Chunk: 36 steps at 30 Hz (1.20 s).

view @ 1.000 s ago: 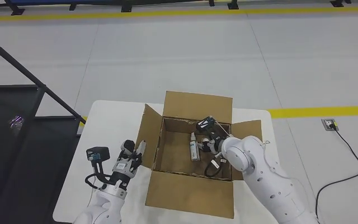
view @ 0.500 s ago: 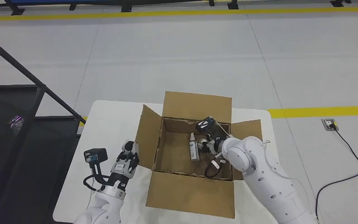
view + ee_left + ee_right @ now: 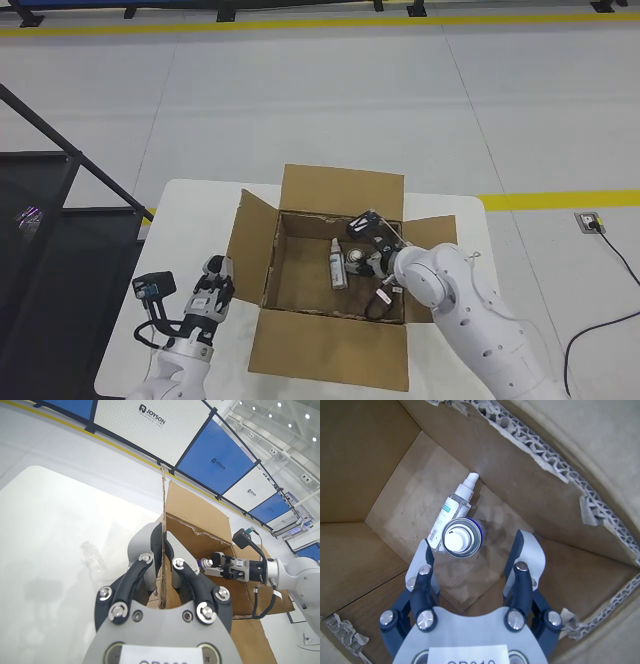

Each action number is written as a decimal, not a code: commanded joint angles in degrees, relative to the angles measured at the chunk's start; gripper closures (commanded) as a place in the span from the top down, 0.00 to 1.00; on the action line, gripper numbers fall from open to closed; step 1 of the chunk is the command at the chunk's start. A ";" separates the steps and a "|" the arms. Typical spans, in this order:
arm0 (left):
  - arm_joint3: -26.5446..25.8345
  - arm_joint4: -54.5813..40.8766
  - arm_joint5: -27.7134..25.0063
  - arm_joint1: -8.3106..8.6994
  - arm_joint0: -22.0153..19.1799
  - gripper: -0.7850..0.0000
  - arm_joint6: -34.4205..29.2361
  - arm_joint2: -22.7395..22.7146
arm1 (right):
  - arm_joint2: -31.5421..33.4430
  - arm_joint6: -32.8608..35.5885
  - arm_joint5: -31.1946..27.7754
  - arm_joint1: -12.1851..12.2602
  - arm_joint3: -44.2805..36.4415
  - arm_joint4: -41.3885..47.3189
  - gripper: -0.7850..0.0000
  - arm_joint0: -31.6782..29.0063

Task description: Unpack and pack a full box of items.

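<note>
From above, the cardboard box (image 3: 330, 345) sat open on the white tabletop (image 3: 190, 215), with the left claw (image 3: 220, 268) at its side flap (image 3: 252, 245) and the right claw (image 3: 365, 262) reaching inside it. In the left wrist view, the left claw was closed tight on that flap's edge. In the right wrist view, the right claw gaped wide and held nothing. The aerosol can (image 3: 461, 540) stood upright on the box floor just off its fingertips, and a spray bottle (image 3: 452, 510) lay beside the can.
</note>
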 commanded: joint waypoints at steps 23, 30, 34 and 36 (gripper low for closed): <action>2.07 -2.78 -1.37 0.41 0.01 0.00 0.36 -3.16 | -7.19 -1.39 0.03 -3.55 7.91 1.35 0.00 6.43; 2.82 -3.30 -1.68 0.52 -0.58 0.00 0.31 -3.61 | -3.73 1.42 1.79 -2.35 -3.27 -1.50 0.00 3.36; 3.34 -3.39 -1.86 0.58 -1.21 0.38 -0.09 -3.49 | 1.08 4.21 3.28 -0.80 -14.68 -4.66 0.00 -1.25; 3.49 -3.57 -1.92 0.60 -1.47 1.00 -0.17 -3.43 | 4.22 5.43 4.37 0.05 -21.03 -7.52 0.00 -3.83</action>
